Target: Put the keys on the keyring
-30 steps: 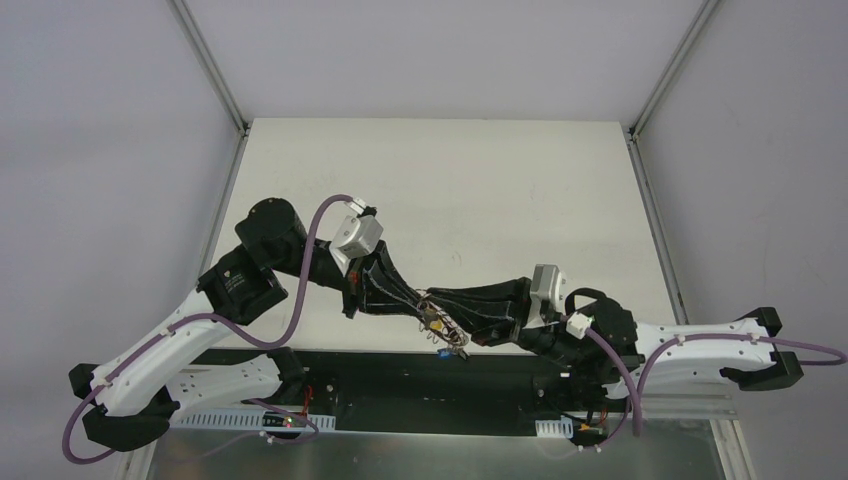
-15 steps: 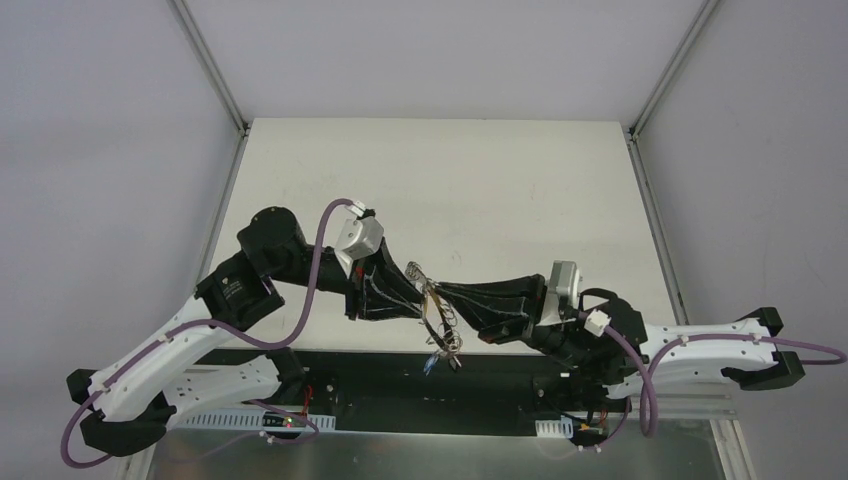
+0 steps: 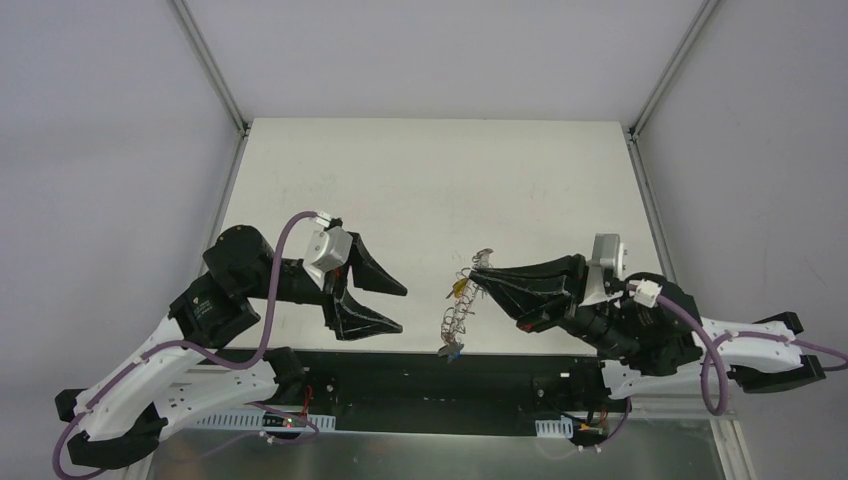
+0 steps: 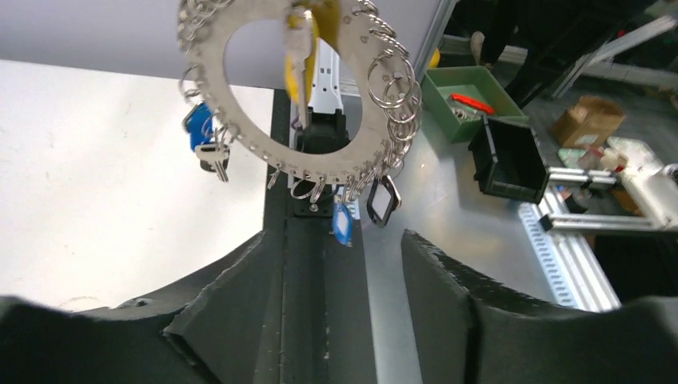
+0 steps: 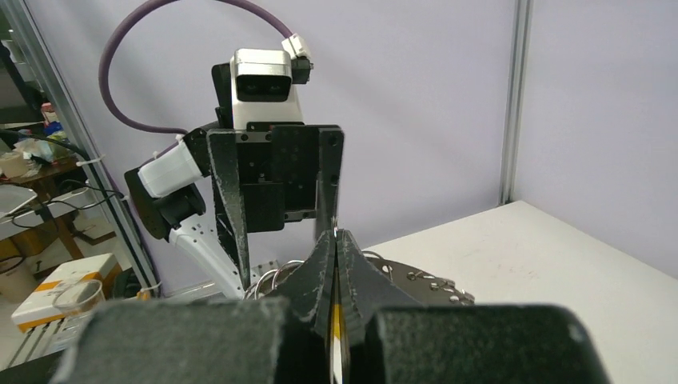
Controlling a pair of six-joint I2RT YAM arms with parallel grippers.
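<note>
The keyring [image 3: 455, 318] hangs edge-on over the table's near edge, below my right gripper [image 3: 483, 266]. That gripper is shut, with the yellow key [image 5: 337, 320] showing between its fingers. In the left wrist view the keyring [image 4: 256, 144] is a flat silvery ring fringed with small loops. The yellow key [image 4: 308, 32] hangs across its hole and the blue key [image 4: 198, 128] hangs on its left side. My left gripper [image 3: 398, 307] stands open and empty to the left of the ring, clear of it. Its fingers [image 4: 224, 296] frame the view below the ring.
The white table [image 3: 450, 180] stretches away behind both arms. A black rail [image 3: 430, 372] runs along its near edge, under the ring. A blue tag [image 4: 342, 222] and a black tag [image 4: 382, 198] dangle from the ring. Off the table stand a green bin [image 4: 468, 88] and a black bin [image 4: 508, 156].
My left gripper has opened, let go of the keyring and drawn back to the left. The right gripper has moved right, staying shut, with the ring now hanging from it alone.
</note>
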